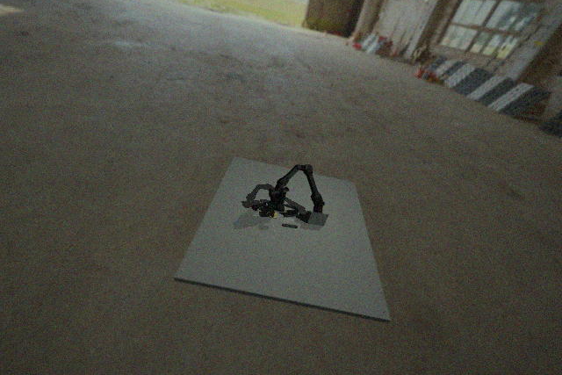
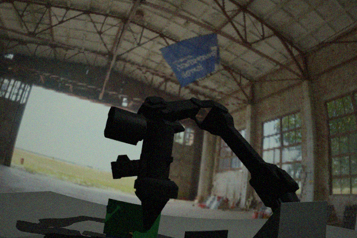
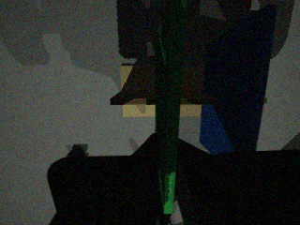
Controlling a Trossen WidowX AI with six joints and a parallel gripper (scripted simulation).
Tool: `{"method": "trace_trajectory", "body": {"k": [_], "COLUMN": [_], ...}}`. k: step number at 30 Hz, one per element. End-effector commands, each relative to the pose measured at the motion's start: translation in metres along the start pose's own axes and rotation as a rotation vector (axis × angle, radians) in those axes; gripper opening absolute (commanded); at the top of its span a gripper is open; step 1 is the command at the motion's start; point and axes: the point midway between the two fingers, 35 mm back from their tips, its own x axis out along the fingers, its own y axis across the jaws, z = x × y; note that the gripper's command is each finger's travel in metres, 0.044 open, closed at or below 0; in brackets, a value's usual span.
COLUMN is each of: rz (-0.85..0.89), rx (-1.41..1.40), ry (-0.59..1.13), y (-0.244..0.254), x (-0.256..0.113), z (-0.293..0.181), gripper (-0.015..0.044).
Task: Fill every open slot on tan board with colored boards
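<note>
My hand point(image 2: 148, 228) point(image 3: 160, 138) is clamped on the green board point(image 2: 122, 215) point(image 3: 168, 94), with the tan board point(image 3: 138, 111) just beyond it. Pressing down off-line could jam the notch or knock the nearby blue board point(image 3: 236, 84).

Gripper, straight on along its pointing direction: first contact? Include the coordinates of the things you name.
The gripper point(image 2: 147, 228) points down, shut on the green board point(image 2: 124, 215) point(image 3: 169, 89). Probably the tan board point(image 3: 139, 111) beneath, met by the green board's lower edge; depth unclear.

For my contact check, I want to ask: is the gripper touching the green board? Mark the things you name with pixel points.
Touching. The wrist view shows it: the green board point(image 2: 124, 215) point(image 3: 169, 84) runs down between the two dark fingers of the gripper point(image 2: 147, 228) point(image 3: 160, 138), which are closed on it.
</note>
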Motion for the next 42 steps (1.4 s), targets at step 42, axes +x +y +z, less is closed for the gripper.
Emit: {"method": "trace_trajectory", "body": {"k": [42], "rz": [0.001], "rx": [-0.002], "ry": [0.002], "y": [-0.0011], "x": [0.0002], "z": [-0.0015], "gripper": [0.0]}}
